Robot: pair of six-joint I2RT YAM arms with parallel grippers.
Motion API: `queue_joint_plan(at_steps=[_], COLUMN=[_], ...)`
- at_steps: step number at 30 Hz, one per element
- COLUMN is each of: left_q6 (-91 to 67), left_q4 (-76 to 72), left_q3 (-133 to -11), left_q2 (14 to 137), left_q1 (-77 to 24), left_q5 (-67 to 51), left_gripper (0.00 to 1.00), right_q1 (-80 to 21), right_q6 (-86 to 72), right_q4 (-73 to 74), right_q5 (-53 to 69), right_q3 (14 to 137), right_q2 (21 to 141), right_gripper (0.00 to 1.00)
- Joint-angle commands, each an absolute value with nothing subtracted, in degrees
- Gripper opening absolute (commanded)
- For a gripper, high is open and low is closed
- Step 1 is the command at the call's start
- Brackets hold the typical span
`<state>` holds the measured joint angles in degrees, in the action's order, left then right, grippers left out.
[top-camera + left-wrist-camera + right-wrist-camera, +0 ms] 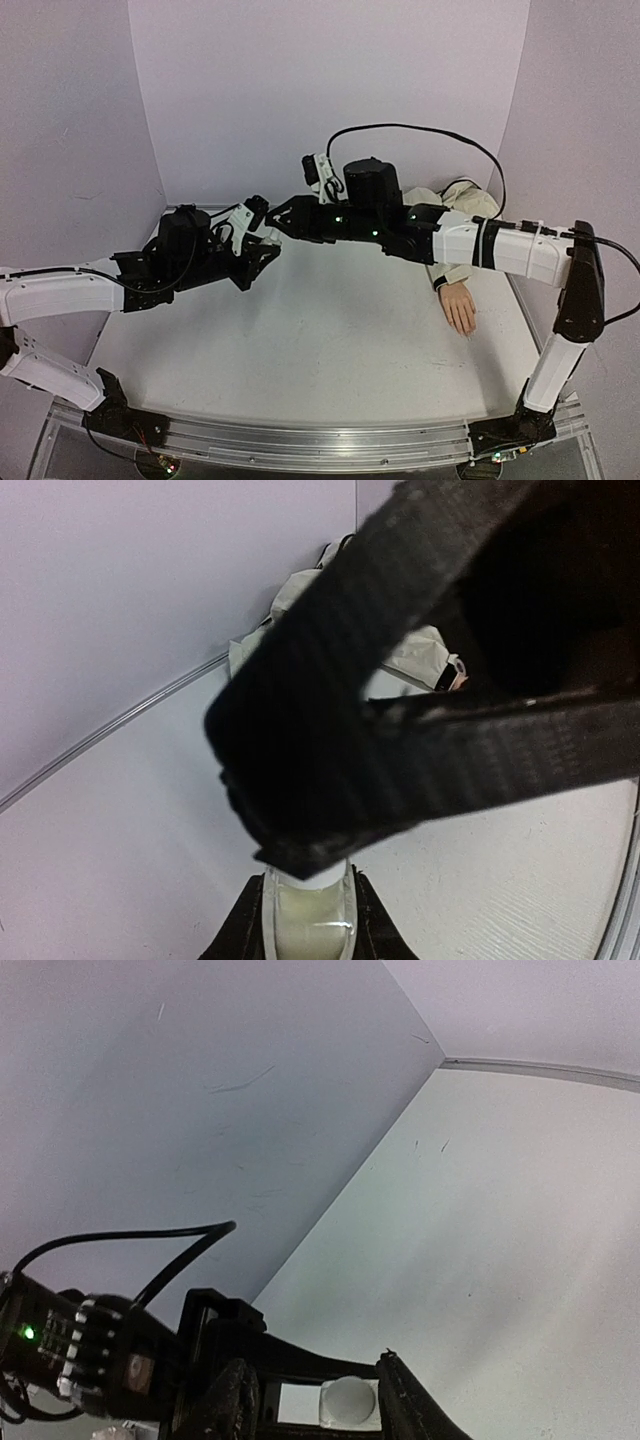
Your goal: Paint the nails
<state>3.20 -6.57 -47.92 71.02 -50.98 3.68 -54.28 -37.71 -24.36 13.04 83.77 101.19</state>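
Lying well apart from my L gripper (308, 912) & R gripper (322, 1400), mannequin hand (458, 303) was peach, nails (467, 329) tiny; L clamped white bottle (305, 932), R unclear.

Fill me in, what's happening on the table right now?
The left tool is clamped on a small white bottle over the left half of the table. The right tool, stretched across from the other side, sits at the bottle's round white top, a finger on either side; whether it grips is unclear. The mannequin hand lies near the right edge, away from both tools. No brush is out, so painting its nails looks not yet begun.
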Motion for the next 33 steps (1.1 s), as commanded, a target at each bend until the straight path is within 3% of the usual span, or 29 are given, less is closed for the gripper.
queue_joint_plan(at_steps=[1, 4, 12, 13, 14, 15, 18, 21, 24, 27, 28, 29, 33], left_q6=[3.5, 3.1, 1.3, 0.9, 1.0, 1.3, -2.9, -9.0, -10.9, -9.2, -8.8, -8.0, -3.8], left_q4=[-10.0, -10.0, -10.0, -10.0, -10.0, -10.1, -13.7, -14.9, -14.9, -14.9, -14.9, -14.7, -14.1], left_q3=[-49.1, -49.0, -49.4, -49.1, -48.7, -48.5, -48.6, -52.0, -52.4, -49.9, -49.0, -48.0, -44.4], left_q2=[70.1, 69.9, 69.1, 68.2, 67.3, 66.3, 64.5, 67.0, 68.9, 68.6, 68.0, 67.3, 64.0], left_q1=[-51.3, -51.4, -51.3, -51.1, -50.9, -49.9, -44.8, -43.7, -43.4, -43.4, -43.4, -43.5, -44.8], left_q5=[5.3, 5.1, 1.8, -3.4, -8.1, -15.3, -56.9, -75.9, -74.7, -61.8, -55.2, -47.6, -18.4], left_gripper=[0.0, 0.0, 0.0, 0.0, 0.0, 0.0, 0.0, 0.0, 0.0, 0.0, 0.0, 0.0, 0.0], right_q1=[-54.4, -54.8, -54.8, -54.6, -54.4, -54.0, -53.0, -53.1, -53.0, -52.3, -51.8, -51.3, -49.1], right_q6=[-39.4, -39.5, -36.7, -32.4, -28.1, -23.2, -11.3, -13.4, -12.9, -13.5, -14.4, -15.5, -21.2], right_q4=[-24.0, -23.9, -24.1, -24.4, -25.1, -26.6, -35.7, -36.1, -35.9, -35.7, -35.5, -34.9, -30.5], right_q5=[10.6, 10.7, 13.9, 16.8, 19.4, 25.7, 66.7, 74.4, 71.3, 61.9, 56.6, 50.2, 27.2], right_q3=[87.6, 88.0, 87.7, 86.8, 85.6, 83.6, 76.5, 75.4, 73.4, 72.4, 72.2, 71.9, 70.4], right_q2=[103.0, 103.9, 103.9, 102.9, 101.9, 101.0, 98.7, 98.6, 96.9, 95.0, 94.2, 93.2, 90.0], right_gripper=[0.4, 0.37, 0.15, 0.02, 0.0, 0.0, 0.0, 0.0, 0.0, 0.0, 0.04, 0.24, 0.67])
